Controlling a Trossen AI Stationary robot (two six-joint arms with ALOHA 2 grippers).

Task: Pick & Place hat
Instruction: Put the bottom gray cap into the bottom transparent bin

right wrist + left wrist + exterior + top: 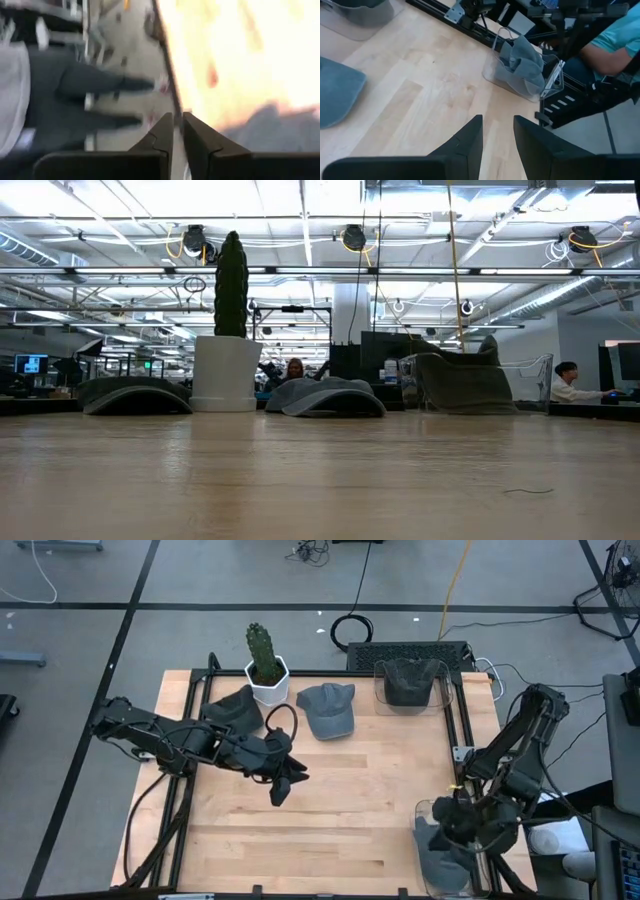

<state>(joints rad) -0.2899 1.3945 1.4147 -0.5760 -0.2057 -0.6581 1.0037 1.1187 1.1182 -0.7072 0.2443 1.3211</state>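
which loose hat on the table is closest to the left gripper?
The grey-blue cap right of the cactus pot, nearest the left gripper; the dark hat lies farther left.

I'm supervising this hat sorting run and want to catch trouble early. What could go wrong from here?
The right gripper hangs over the clear bin at the table's near right corner; it could knock the bin or drag out the grey hat inside. The left gripper hovers mid-table with nothing between its parted fingers, near the cactus pot, which a swing might tip.
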